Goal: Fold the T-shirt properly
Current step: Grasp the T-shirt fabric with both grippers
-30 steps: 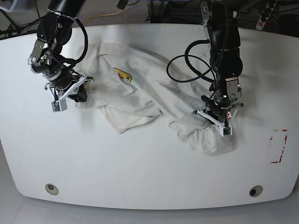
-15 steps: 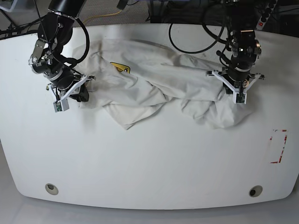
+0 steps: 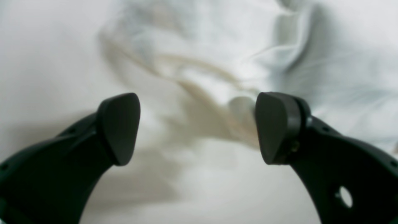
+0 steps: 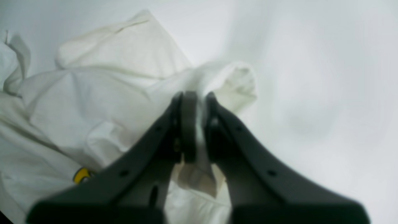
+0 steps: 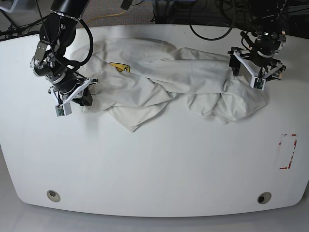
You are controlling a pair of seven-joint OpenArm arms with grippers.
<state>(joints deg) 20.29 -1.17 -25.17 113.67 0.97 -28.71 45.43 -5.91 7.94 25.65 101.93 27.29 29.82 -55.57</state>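
Leftmost, the right gripper [image 5: 83, 94] is clenched on an edge of the T-shirt [image 5: 159, 82], a fold of cloth pinched between its fingers [image 4: 189, 124]. Crumpled, the shirt stretches left to right over the far half of the white table [image 5: 154, 164], a yellow patch [image 5: 119, 67] showing near its left end. Far right, the left gripper [image 5: 258, 72] hangs above the bunched cloth, jaws spread wide, grasping nothing
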